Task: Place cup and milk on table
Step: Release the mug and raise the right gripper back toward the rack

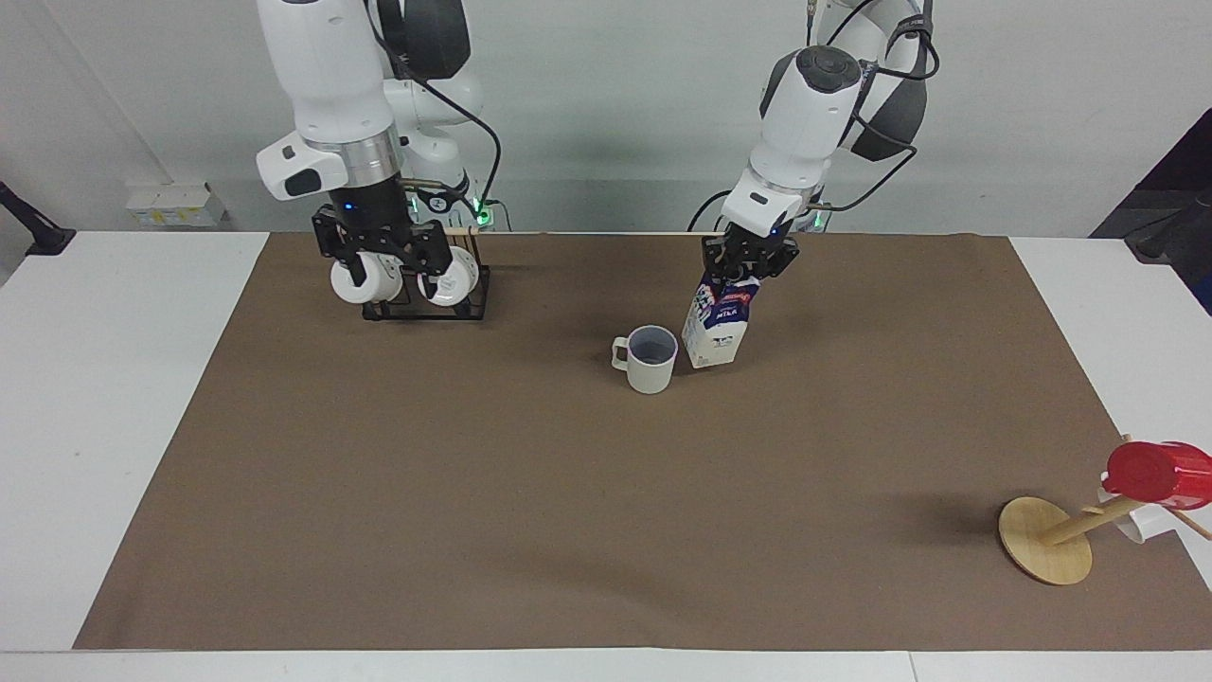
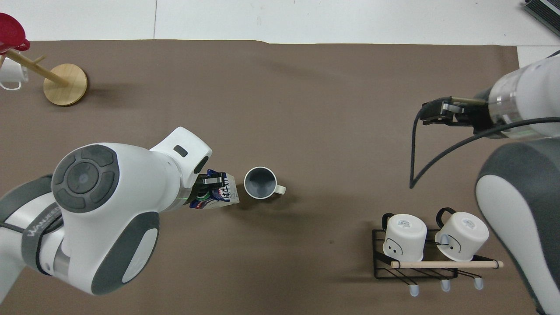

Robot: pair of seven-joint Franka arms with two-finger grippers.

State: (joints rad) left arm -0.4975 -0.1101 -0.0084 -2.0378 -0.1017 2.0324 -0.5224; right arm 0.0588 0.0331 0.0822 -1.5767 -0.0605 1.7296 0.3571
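The off-white cup (image 1: 650,360) stands upright on the brown sheet (image 1: 568,521) of the white table (image 1: 133,379), near its middle, with nothing holding it; the overhead view shows its grey-blue inside (image 2: 260,183). The blue and white milk carton (image 1: 720,327) hangs tilted right beside the cup, toward the left arm's end, its base at or just above the sheet. My left gripper (image 1: 748,270) is shut on the carton's top (image 2: 218,197). My right gripper (image 1: 390,277) is open and empty, raised beyond the mug rack, on its side away from the robots; it also shows in the overhead view (image 2: 431,114).
A black wire rack (image 1: 426,308) with two glossy white mugs (image 2: 404,236) stands close to the robots toward the right arm's end. An upright wooden stand (image 1: 1046,540) bearing a red cup (image 1: 1160,474) stands at the corner farthest from the robots, toward the left arm's end.
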